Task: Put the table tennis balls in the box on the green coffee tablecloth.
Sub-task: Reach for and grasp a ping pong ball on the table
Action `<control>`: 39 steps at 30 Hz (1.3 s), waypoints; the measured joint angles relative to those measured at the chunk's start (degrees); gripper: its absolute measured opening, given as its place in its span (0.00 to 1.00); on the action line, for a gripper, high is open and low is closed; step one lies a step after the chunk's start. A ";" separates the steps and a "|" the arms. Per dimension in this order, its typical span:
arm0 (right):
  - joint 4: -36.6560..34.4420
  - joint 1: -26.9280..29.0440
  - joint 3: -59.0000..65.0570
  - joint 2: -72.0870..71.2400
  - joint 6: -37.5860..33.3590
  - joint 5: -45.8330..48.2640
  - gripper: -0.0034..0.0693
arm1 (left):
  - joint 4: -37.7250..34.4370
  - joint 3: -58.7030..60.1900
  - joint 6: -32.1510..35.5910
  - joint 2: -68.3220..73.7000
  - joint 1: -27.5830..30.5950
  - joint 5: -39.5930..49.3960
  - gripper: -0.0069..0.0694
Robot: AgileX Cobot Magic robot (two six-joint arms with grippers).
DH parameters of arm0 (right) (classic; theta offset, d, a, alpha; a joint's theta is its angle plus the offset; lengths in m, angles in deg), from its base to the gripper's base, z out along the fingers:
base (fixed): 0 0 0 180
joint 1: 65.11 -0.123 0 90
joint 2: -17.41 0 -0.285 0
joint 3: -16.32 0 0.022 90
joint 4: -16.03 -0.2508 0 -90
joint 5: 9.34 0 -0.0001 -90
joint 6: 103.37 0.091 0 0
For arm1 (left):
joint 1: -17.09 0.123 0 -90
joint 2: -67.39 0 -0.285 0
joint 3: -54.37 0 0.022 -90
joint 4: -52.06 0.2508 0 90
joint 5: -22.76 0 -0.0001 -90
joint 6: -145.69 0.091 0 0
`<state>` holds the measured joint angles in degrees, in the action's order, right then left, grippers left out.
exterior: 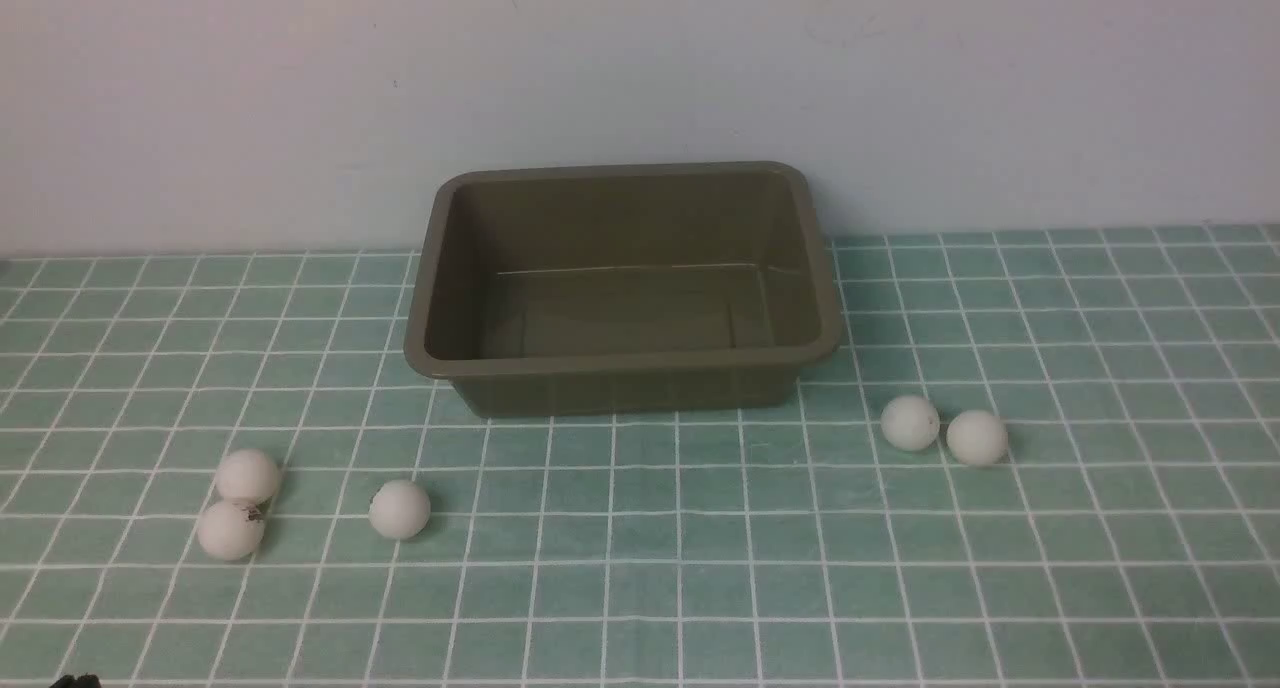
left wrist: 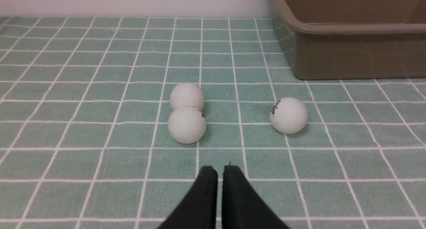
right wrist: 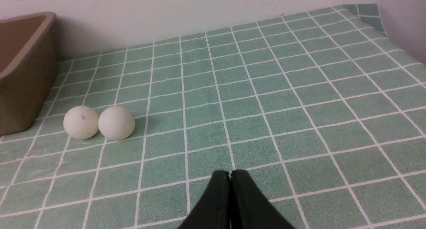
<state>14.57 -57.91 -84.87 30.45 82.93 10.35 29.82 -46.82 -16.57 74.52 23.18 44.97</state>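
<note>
The box (exterior: 620,366) stands on the green coffee tablecloth (exterior: 700,528), which covers the bench. It sits toward the far side, close to the pale wall (exterior: 640,68), with its long side facing the robot. All 5 table tennis balls lie on the cloth outside the box, nearer the robot than its front wall.

3 of them are on the robot's left. The rear left ball (exterior: 247,475) and the front left ball (exterior: 231,529) touch each other, and the front one shows a small dark mark on top. The lone ball (exterior: 399,509) rests apart from that pair, toward the centre and well in front of the box's left corner. In the left wrist view it shows a dark printed logo on its side.

2 more are on the robot's right, near the box's front right corner. The inner right ball (exterior: 910,423) and the outer right ball (exterior: 977,437) lie side by side, and in the right wrist view they touch.

The left end effector (left wrist: 219,170) hangs over bare cloth just short of the touching pair. Its black fingers are clenched to a thin slit and grasp nothing. The right end effector (right wrist: 230,174) is also over bare cloth, well apart from the 2 right balls. Its fingers are pressed together and empty.
</note>
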 joint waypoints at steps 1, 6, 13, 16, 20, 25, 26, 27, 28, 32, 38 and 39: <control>0.00 0.00 0.00 0.00 0.00 0.00 0.03 | 0.00 0.00 0.00 0.00 0.00 0.00 0.10; 0.00 0.00 0.00 0.00 0.00 0.00 0.03 | 0.00 0.00 0.00 0.00 0.00 0.00 0.10; 0.00 0.00 0.00 0.00 -0.05 0.00 0.03 | 0.00 0.00 0.00 0.00 0.00 0.00 0.10; 0.00 0.00 0.00 0.00 -0.05 0.00 0.03 | 0.00 0.00 0.00 0.00 0.00 0.00 0.10; 0.00 0.00 0.00 0.00 -0.10 0.00 0.03 | 0.00 0.00 0.00 0.00 0.00 0.00 0.10; 0.00 0.00 0.00 0.00 -0.02 0.00 0.03 | 0.05 0.00 0.00 0.00 0.00 0.00 0.10; -0.08 0.00 0.00 0.00 -0.02 -0.12 0.03 | 0.05 0.00 0.00 0.00 0.00 0.00 0.10; -0.71 0.00 0.05 0.00 0.09 -0.64 0.03 | -0.30 0.00 -0.17 0.00 0.00 0.00 0.10; -0.71 0.00 0.05 0.00 0.09 -0.64 0.03 | -0.47 0.00 -0.25 0.00 0.00 0.00 0.10; -9.61 0.00 0.05 0.00 2.54 -7.11 0.03 | -13.00 0.00 -5.23 0.00 0.00 -0.18 0.10; -32.79 0.00 0.05 0.00 6.97 -21.72 0.03 | -48.53 0.00 -8.88 0.00 0.00 -8.41 0.10; -34.80 0.00 0.05 0.00 6.97 -22.96 0.03 | -53.84 0.00 -8.74 0.00 0.00 -11.12 0.10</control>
<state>-20.23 -57.91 -84.82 30.45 89.90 -12.61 -24.02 -46.82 -25.31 74.52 23.18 33.85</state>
